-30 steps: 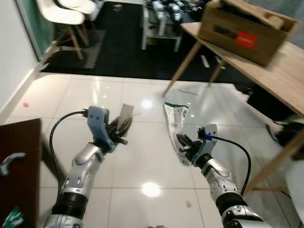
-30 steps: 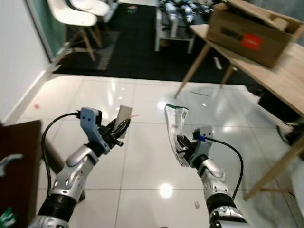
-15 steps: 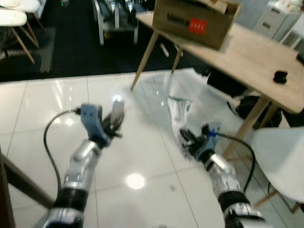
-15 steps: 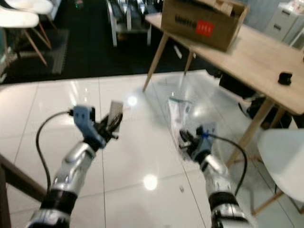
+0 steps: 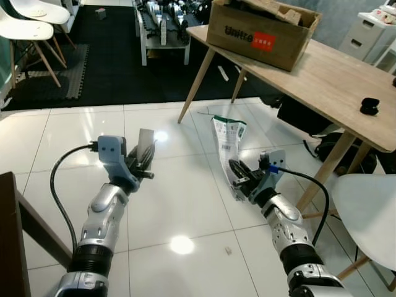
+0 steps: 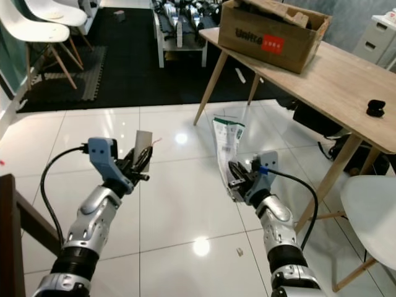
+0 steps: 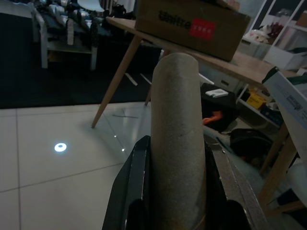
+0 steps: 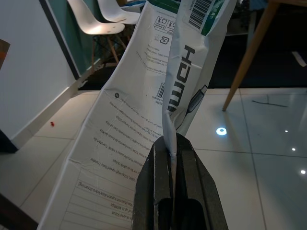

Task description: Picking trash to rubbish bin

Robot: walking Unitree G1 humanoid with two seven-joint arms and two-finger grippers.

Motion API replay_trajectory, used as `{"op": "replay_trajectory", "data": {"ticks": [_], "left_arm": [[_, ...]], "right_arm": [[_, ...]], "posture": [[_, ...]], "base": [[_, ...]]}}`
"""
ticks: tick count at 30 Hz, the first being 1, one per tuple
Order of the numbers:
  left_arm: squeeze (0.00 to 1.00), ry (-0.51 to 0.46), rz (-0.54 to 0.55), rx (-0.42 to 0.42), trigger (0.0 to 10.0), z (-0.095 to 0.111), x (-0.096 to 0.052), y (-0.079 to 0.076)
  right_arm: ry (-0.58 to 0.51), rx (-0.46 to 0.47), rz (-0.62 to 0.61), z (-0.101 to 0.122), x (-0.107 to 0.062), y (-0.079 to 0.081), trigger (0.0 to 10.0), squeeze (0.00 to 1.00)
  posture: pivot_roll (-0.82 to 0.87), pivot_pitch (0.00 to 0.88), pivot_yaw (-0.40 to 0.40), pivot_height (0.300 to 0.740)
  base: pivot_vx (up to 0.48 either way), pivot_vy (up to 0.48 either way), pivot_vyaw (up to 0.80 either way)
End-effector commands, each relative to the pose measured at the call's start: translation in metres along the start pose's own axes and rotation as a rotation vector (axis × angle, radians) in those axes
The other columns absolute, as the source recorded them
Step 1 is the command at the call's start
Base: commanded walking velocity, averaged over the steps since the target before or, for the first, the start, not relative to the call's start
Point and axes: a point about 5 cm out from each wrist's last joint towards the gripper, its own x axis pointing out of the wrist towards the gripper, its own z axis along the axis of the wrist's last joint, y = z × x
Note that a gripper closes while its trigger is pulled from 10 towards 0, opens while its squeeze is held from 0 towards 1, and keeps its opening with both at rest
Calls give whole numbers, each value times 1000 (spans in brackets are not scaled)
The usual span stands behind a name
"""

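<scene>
trash in hand on both sides: left gripper (image 5: 146,162) clamped on a cardboard tube (image 7: 176,129), right gripper (image 5: 238,175) pinched shut on a crumpled plastic package (image 5: 226,139), both held above the tiled floor (image 5: 179,204). step judged as carrying; next requires locating the bin.

The floor (image 5: 185,204) is glossy white tile that mirrors the lights. The cardboard tube (image 7: 176,139) looks matt and slightly rough, while the printed white bag (image 8: 144,124) is thin, creased plastic. The table (image 5: 334,80) is pale matt wood, bearing a brown cardboard box (image 5: 263,31).
</scene>
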Motion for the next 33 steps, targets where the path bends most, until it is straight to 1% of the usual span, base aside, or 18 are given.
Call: {"op": "replay_trajectory", "data": {"ticks": [1,5,18,32,33], "left_arm": [[0,0,-16,-7,10000,-2,3,-4],[0,0,-29,-11,10000,-3,3,-7],[0,1,-38,-19,10000,-6,3,-10],[0,-9,-59,-20,10000,-4,6,-13],[0,-9,-60,-19,10000,-4,6,-13]], "right_arm": [[-10,-1,-1,4,0,-2,10000,0],[-15,1,-26,8,2,-5,10000,0],[-1,12,-71,7,0,-11,10000,0],[-15,10,-77,12,1,-13,10000,0],[-21,4,-79,13,1,-13,10000,0]], "posture": [[56,92,-72,740],[56,89,-72,740],[52,101,-74,740],[48,100,-71,740],[46,100,-71,740]], "base": [[322,0,0],[326,0,0],[338,0,0],[343,0,-800],[341,0,0]]}}
